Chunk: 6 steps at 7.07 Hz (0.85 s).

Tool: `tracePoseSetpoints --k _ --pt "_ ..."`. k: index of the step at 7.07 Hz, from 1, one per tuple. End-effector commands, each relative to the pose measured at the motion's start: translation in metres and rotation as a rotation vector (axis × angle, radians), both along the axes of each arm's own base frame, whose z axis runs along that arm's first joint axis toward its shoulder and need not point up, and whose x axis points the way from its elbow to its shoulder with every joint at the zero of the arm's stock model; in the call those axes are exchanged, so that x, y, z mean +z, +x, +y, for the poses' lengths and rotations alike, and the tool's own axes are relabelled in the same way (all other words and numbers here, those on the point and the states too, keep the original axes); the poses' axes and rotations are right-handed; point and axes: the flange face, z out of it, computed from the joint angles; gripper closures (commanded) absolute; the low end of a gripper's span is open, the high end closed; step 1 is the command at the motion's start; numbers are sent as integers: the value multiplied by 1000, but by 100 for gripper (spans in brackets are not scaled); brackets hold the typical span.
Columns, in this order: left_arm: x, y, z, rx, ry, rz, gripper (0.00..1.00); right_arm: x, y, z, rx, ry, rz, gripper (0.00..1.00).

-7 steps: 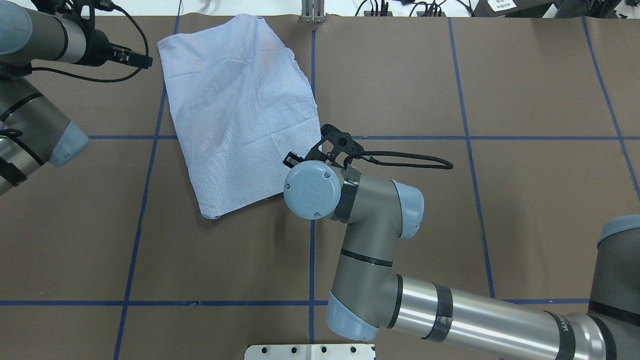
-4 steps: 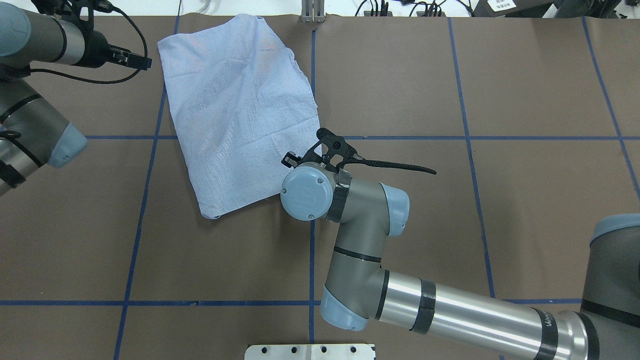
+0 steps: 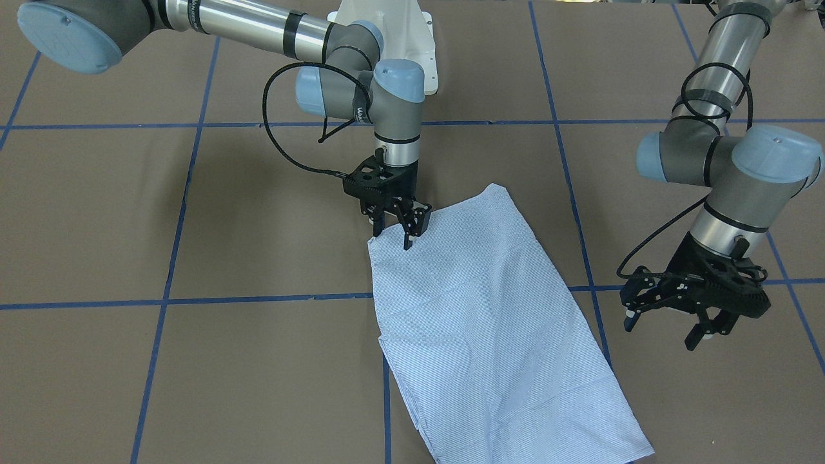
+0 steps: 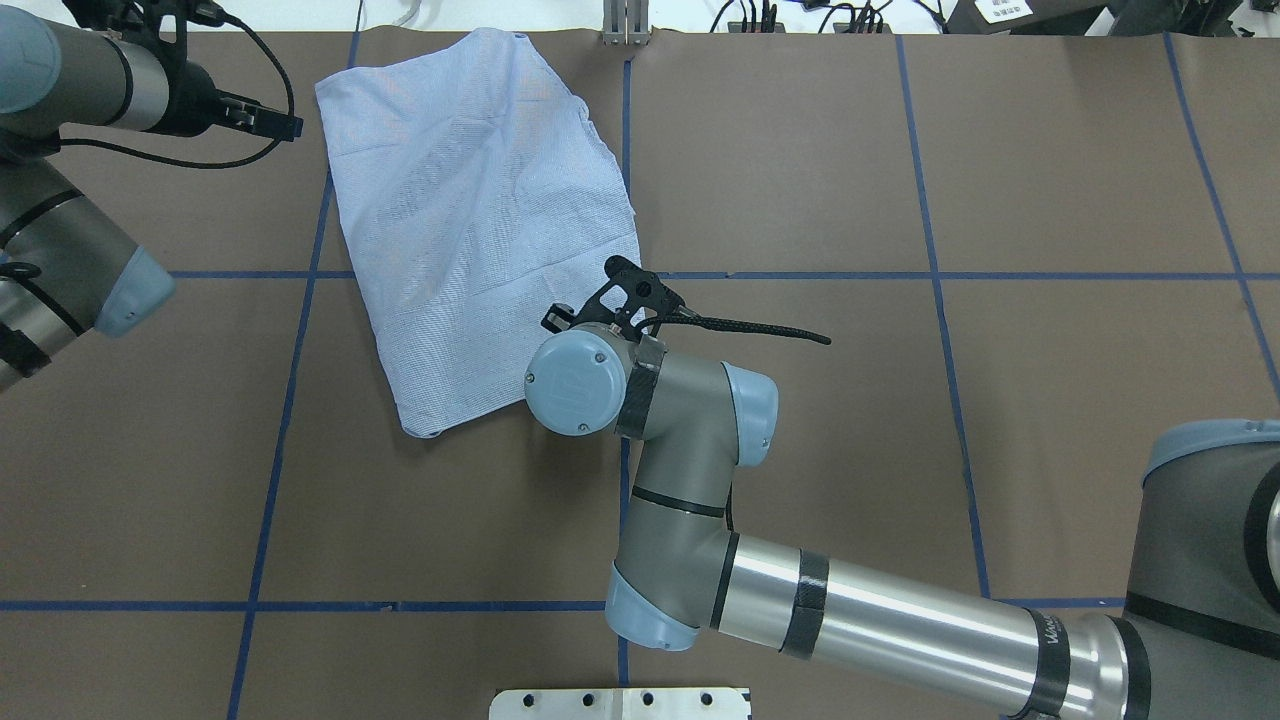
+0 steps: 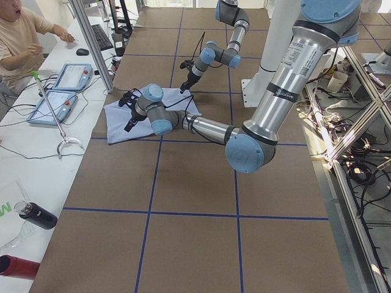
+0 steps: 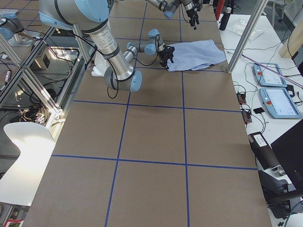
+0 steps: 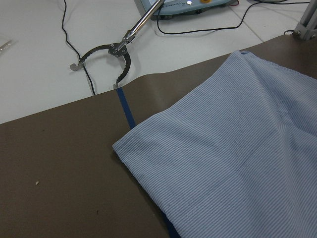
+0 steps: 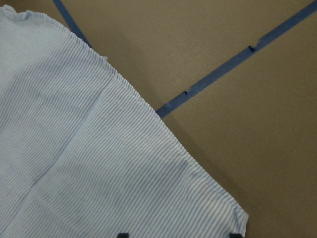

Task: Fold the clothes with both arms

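From the front, the shirt (image 3: 496, 322) lies folded into a long flat rectangle on the brown table (image 3: 193, 225), running from an 11 o'clock corner down to 5 o'clock. The right gripper (image 3: 393, 235) points down at a tilt at that 11 o'clock corner. Its fingers are spread, with the tips at the cloth's edge, pinching nothing. The left gripper (image 3: 667, 328) hangs over bare table at the shirt's 3 o'clock, near the long edge but apart from it, its fingers also spread and empty.

From overhead, the shirt (image 4: 470, 200) sits at the table's 11 o'clock. The left gripper (image 4: 262, 118) is at the shirt's 10 o'clock, just off the cloth. The right arm (image 4: 690, 400) covers the shirt's 5 o'clock corner with its wrist and hides the fingers below.

From the robot's left end, the near arm bends low over the shirt (image 5: 119, 125). A person (image 5: 18, 36) sits at a white desk at 10 o'clock.

From the right end, the shirt (image 6: 199, 54) lies at 1 o'clock, with the near arm's gripper at its 9 o'clock end.

The left wrist camera shows the shirt (image 7: 233, 148) filling 4 o'clock. Blue tape (image 7: 126, 106) runs out from under its corner, and a grabber tool (image 7: 106, 52) lies on the desk at 11 o'clock.

The right wrist camera shows the shirt (image 8: 89, 168) filling 7 o'clock, with its corner at 5 o'clock. Two spread fingertips (image 8: 123, 235) show at the bottom edge, one over the cloth and one just below the corner.
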Motion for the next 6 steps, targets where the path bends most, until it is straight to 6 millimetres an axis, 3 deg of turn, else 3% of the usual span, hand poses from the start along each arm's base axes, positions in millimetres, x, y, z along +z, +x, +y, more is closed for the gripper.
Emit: tracePoseSetpoints --k 1,4,5,6 --pt "4 -1 1 0 -5 -3 0 0 -4 4 -7 0 4 26" --pt "4 -1 1 0 -4 -3 0 4 -8 5 -15 0 18 34" --pt "9 -2 3 0 -7 -4 0 0 -8 5 -15 2 14 45" --pt "9 -2 3 0 -5 -3 0 1 -9 5 -16 1 15 67"
